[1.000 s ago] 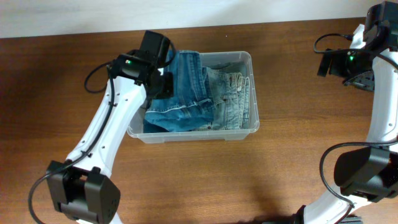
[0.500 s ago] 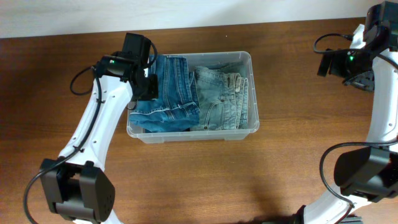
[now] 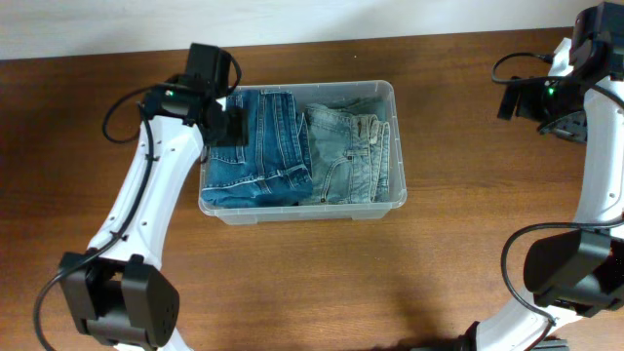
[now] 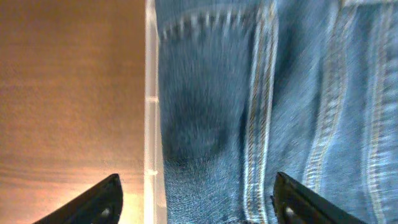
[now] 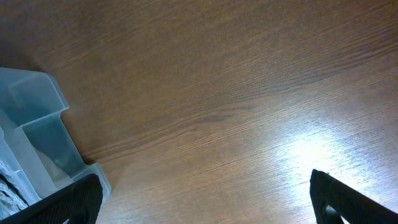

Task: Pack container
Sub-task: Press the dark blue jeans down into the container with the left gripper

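Note:
The container (image 3: 303, 214) is a clear plastic tub in the middle of the table. Folded dark blue jeans (image 3: 258, 146) fill its left half and lighter jeans (image 3: 353, 151) its right half. My left gripper (image 3: 226, 127) hovers over the tub's left edge, open. In the left wrist view the left gripper (image 4: 199, 208) has its jaws wide apart, straddling the container's left wall (image 4: 150, 124) and the dark jeans (image 4: 249, 93) without clamping them. My right gripper (image 3: 567, 125) is far off at the table's right back, open. In its wrist view the right gripper (image 5: 205, 205) holds nothing over bare wood.
Brown wooden table (image 3: 439, 253) all round the tub. A corner of the container (image 5: 37, 134) shows at the left of the right wrist view. The left arm reaches in from the front left. A pale wall runs along the table's back edge.
My left gripper carried the dark jeans leftward into the tub's left half, then opened and let them go. They now lie flat. The right arm has not moved.

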Controlling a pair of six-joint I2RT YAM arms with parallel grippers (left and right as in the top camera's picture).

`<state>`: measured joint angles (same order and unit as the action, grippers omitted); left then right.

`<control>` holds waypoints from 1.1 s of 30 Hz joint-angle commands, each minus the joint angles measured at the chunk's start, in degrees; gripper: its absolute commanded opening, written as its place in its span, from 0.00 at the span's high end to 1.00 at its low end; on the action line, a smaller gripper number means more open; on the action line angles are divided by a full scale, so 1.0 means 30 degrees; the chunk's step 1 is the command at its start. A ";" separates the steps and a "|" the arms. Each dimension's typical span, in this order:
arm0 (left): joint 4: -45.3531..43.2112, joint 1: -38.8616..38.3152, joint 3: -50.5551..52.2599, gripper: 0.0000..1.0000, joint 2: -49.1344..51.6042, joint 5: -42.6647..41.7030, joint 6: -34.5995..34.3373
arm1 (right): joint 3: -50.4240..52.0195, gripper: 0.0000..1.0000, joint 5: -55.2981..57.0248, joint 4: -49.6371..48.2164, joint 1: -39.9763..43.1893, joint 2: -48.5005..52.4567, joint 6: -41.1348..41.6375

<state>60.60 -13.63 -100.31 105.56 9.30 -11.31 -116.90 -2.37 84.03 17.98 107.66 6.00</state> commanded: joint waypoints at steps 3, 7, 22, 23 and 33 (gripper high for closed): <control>-0.0051 -0.0576 -0.1188 0.43 -0.0138 0.0270 0.0248 | -0.0102 0.01 0.0168 0.0051 0.0015 -0.0153 0.0000; -0.0197 -0.1035 -0.1188 0.88 -0.0095 0.0284 0.0248 | -0.0102 0.01 0.0168 0.0051 0.0015 -0.0153 0.0000; -0.0444 -0.1086 -0.1144 0.94 0.3687 0.0342 0.0240 | -0.0102 0.02 0.0168 0.0051 0.0015 -0.0153 0.0000; -0.0474 -0.1086 -0.1137 0.94 0.4153 0.0350 0.0240 | -0.0102 0.01 0.0168 0.0051 0.0015 -0.0153 0.0000; -0.0313 -0.1071 -0.2251 0.99 0.5479 0.0342 0.0240 | -0.0102 0.01 0.0168 0.0051 0.0015 -0.0153 0.0000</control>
<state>59.59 -17.15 -104.79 120.29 10.50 -10.68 -116.90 -2.37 84.05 17.98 107.66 5.98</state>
